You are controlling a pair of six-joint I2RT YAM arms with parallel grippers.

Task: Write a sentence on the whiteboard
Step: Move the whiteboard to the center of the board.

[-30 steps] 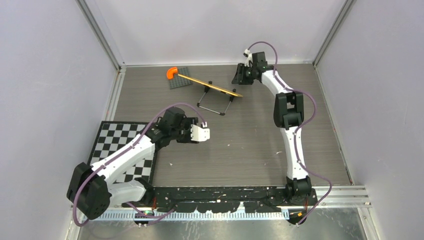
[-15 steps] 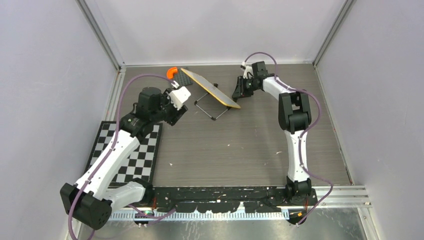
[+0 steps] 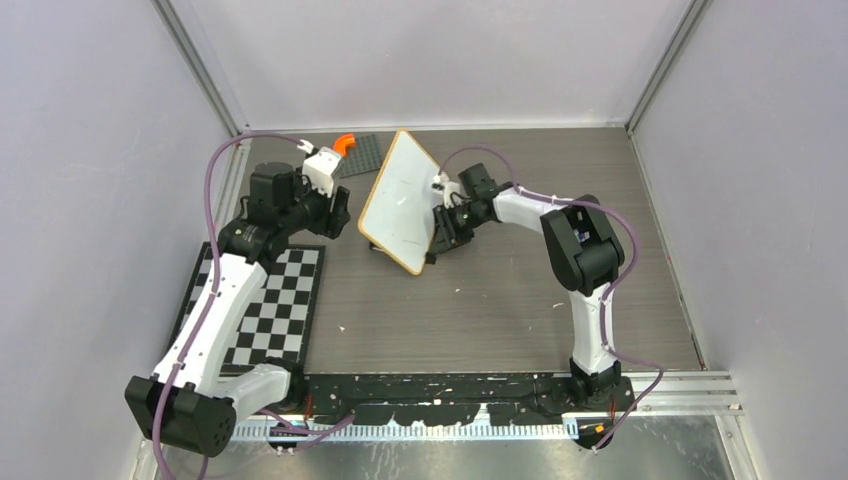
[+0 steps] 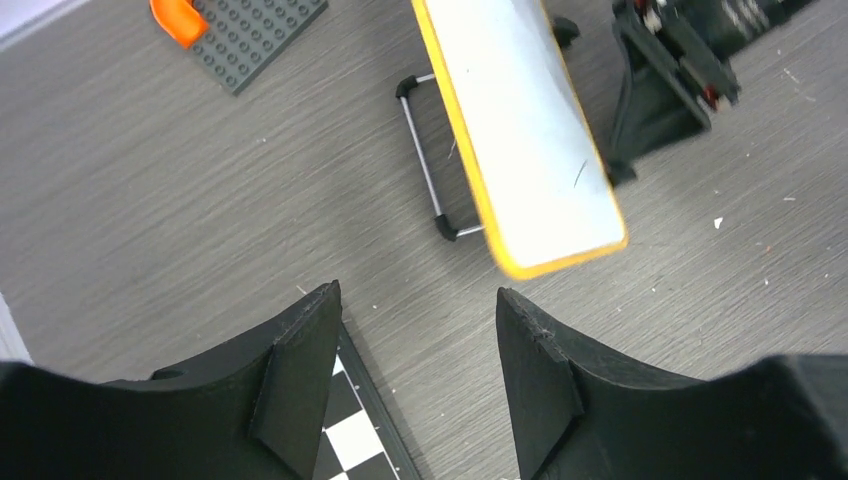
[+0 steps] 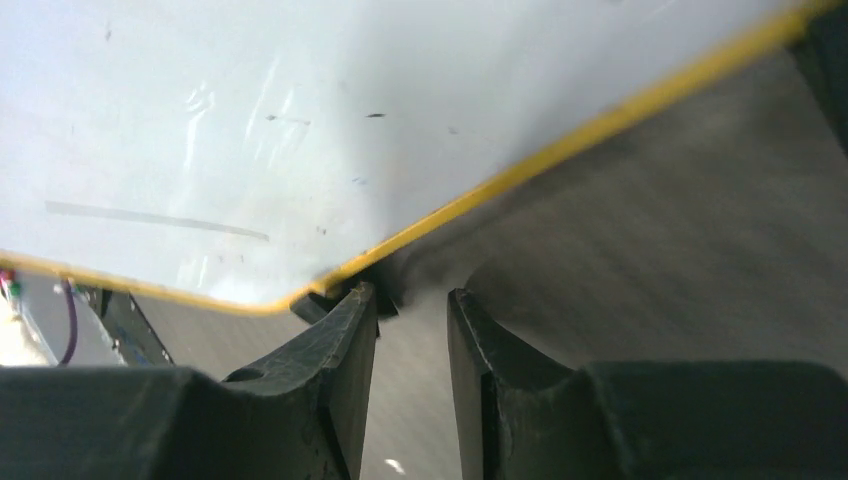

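Note:
The whiteboard (image 3: pixel 398 200) stands tilted at mid-table, its white face up and its yellow rim showing. Only faint smudges mark the face; the sentence is not in view. In the left wrist view the whiteboard (image 4: pixel 520 130) lies ahead, its wire stand (image 4: pixel 425 165) beside it. My left gripper (image 3: pixel 338 212) hovers just left of the board, open and empty (image 4: pixel 418 300). My right gripper (image 3: pixel 437 235) sits at the board's right edge. In the right wrist view the gripper (image 5: pixel 412 300) is narrowly open with bare table in the gap. Its left fingertip (image 5: pixel 350 320) is against a black clip foot under the whiteboard (image 5: pixel 300 120).
A dark grey studded plate (image 3: pixel 362 155) with an orange curved piece (image 3: pixel 344 142) lies at the back left, behind my left gripper. A black-and-white checkerboard mat (image 3: pixel 260 305) covers the left side under my left arm. Walls enclose the table on three sides.
The board went from edge-on at the back to tilted face-up, nearer and further left. The right gripper followed it leftward and narrowed. My left arm swung from mid-table to the back left.

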